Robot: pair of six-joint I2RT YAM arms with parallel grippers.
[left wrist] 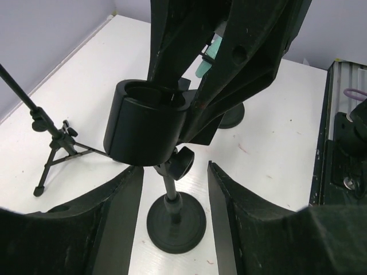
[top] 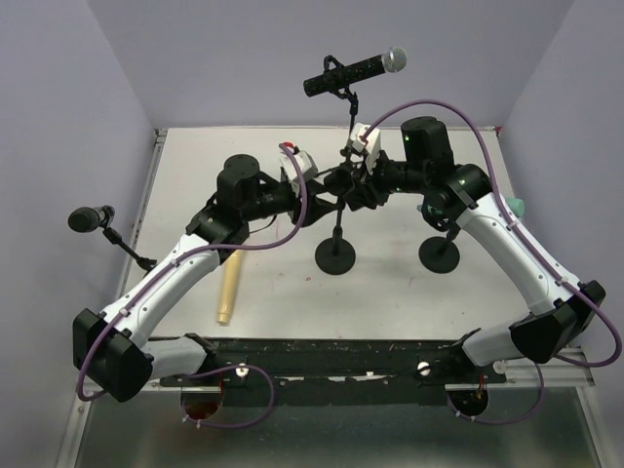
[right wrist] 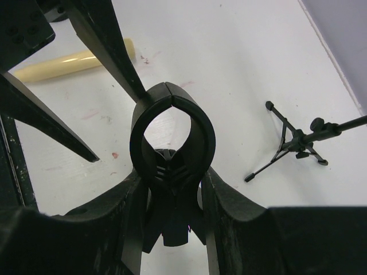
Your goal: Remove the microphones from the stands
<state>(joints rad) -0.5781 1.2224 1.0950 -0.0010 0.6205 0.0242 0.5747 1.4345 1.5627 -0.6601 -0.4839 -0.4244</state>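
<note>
The right claw [right wrist: 172, 197] is clamped on the neck of the mic clip [right wrist: 203, 134], and you can see straight through the ring, nothing in it. The left claw [left wrist: 175, 183] is partly spread, fingers pointed at the round-base stand [left wrist: 176, 223] pole just under that clip, not touching. The microphone [top: 351, 73] sits clipped up high on a pole behind the claws; can't tell where that pole lands. A second mic [top: 88, 218] is on a tripod stand [left wrist: 57, 137] by the tabletop's [top: 390, 292] left edge.
</note>
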